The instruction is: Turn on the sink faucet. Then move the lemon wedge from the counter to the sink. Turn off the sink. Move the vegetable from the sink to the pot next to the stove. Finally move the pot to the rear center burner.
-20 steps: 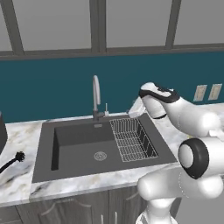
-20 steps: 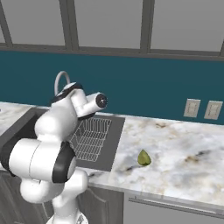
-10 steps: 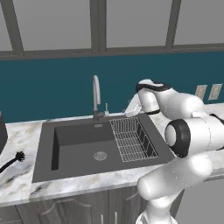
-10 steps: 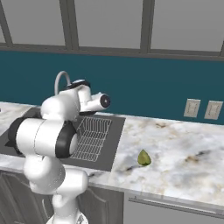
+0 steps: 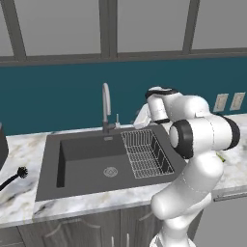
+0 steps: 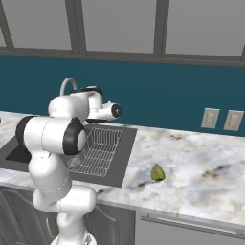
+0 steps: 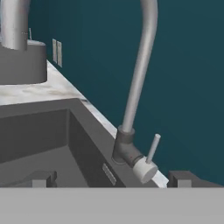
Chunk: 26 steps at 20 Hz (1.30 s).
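Behind the large dark grey rectangular sink (image 5: 87, 161), at its rear rim, stands the tall slim grey metal gooseneck faucet (image 5: 105, 108), its small lever handle (image 7: 152, 148) upright beside the base. At the right end of the sink, over the wire rack (image 5: 144, 154), the gripper (image 7: 111, 177) faces the faucet with its two dark fingertips (image 7: 41, 178) spread wide apart, holding nothing. On the white-grey marble bench (image 6: 191, 162), well to the right of the sink, lies the tiny yellow-green teardrop-shaped lemon wedge (image 6: 156, 172). A black dish brush (image 5: 14, 176) rests left of the sink.
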### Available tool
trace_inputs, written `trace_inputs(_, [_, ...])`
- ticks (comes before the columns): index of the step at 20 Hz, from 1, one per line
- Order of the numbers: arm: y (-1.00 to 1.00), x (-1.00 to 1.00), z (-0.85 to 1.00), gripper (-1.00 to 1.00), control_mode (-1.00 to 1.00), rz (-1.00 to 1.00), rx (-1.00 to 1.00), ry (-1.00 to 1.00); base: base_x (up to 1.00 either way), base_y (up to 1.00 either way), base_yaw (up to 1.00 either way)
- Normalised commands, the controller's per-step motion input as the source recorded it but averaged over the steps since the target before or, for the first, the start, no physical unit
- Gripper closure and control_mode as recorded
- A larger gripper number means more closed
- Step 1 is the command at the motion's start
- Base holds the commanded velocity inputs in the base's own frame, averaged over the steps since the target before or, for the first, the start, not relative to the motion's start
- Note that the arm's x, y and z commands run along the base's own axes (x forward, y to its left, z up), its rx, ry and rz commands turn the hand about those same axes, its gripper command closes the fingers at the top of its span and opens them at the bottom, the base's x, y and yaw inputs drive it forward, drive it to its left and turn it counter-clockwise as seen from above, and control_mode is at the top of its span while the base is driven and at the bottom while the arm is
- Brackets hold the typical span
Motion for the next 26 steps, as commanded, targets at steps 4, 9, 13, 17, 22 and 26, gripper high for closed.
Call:
trace_inputs(4, [0.12, 0.27, -0.19, -1.0, -1.0, 0.0, 0.0, 0.0, 0.0, 0.0, 0.0])
trace_inputs(9, [0.1, 0.28, -0.16, -1.0, -1.0, 0.0, 0.0, 0.0, 0.0, 0.0, 0.0])
trace_inputs(13, [0.09, 0.27, -0.15, -1.0, -1.0, 0.0, 0.0, 0.0, 0.0, 0.0, 0.0])
trace_inputs(17, [0.05, 0.29, -0.13, -1.0, -1.0, 0.0, 0.01, 0.0, 0.0, 0.0, 0.0])
trace_inputs(22, [0.06, 0.19, -0.11, -1.0, -1.0, 0.01, 0.02, 0.0, 0.0, 0.0, 0.0])
trace_inputs(26, [0.1, 0.21, -0.12, -1.0, -1.0, 0.01, 0.02, 0.0, 0.0, 0.0, 0.0])
